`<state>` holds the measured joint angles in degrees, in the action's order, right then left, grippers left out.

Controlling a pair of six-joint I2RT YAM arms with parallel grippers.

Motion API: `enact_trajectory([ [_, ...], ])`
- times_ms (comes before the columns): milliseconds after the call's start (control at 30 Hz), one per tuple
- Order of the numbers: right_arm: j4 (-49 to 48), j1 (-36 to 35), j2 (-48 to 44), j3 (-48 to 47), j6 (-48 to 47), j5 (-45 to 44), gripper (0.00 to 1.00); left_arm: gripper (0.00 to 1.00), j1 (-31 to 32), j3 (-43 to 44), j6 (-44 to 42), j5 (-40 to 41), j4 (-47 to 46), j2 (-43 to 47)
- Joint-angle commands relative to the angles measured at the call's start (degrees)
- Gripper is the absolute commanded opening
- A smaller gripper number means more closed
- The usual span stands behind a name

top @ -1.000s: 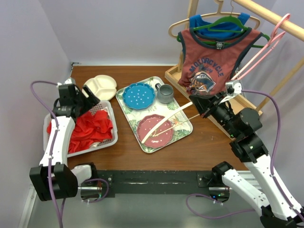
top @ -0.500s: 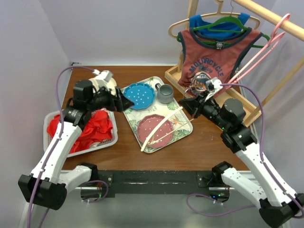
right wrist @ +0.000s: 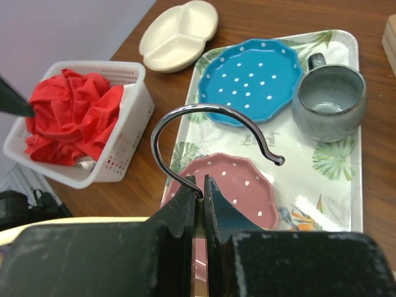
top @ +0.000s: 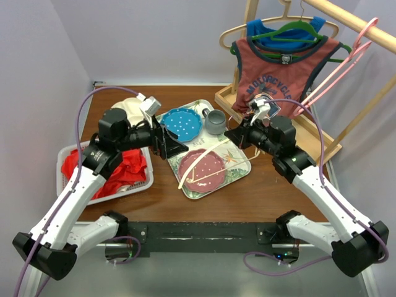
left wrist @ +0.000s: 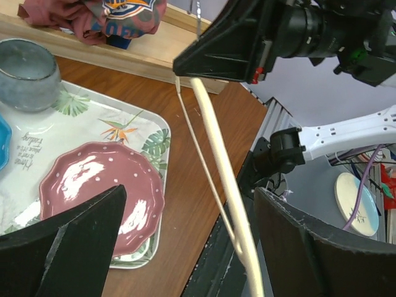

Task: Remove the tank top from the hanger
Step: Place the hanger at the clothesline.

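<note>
Top view: the bare hanger (top: 204, 159) hung over the tray (top: 193, 195), held at its far end by the right gripper (top: 230, 135). The red garment (top: 117, 170), likely the tank top, lay in the basket (top: 147, 170) by the left edge of the table (top: 167, 210).
Left wrist: the left gripper (left wrist: 189, 190) stood wide near the hanger's arm.
Right wrist: jaws pinched tight on the hook (right wrist: 210, 117).
Next move: it called for closing the left only once the arm was centred.

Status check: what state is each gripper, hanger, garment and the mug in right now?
left gripper: open, holding nothing
right gripper: shut on the wooden hanger
wooden hanger: bare, no garment on it
red garment: crumpled in the white basket
brown top: hanging on the rack
mug: upright, empty, on the tray
</note>
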<state>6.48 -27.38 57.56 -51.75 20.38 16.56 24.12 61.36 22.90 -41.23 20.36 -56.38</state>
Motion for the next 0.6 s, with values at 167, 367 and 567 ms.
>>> enact_trajectory([
  [167, -4.5, -0.6, 1.7, -6.2, 2.6, -6.9, 0.00, 0.82, 1.8, -1.2, -2.3, -0.9, 0.7, 2.2],
  [367, -2.7, -1.9, 2.9, -8.5, 1.8, -9.0, 0.00, 0.73, 4.4, -0.9, -3.4, 3.7, -0.2, 1.3],
  [567, -1.9, -2.9, 2.5, -9.3, 0.9, -12.2, 0.00, 0.66, 7.0, 0.1, -5.8, 8.4, 1.5, -0.8],
])
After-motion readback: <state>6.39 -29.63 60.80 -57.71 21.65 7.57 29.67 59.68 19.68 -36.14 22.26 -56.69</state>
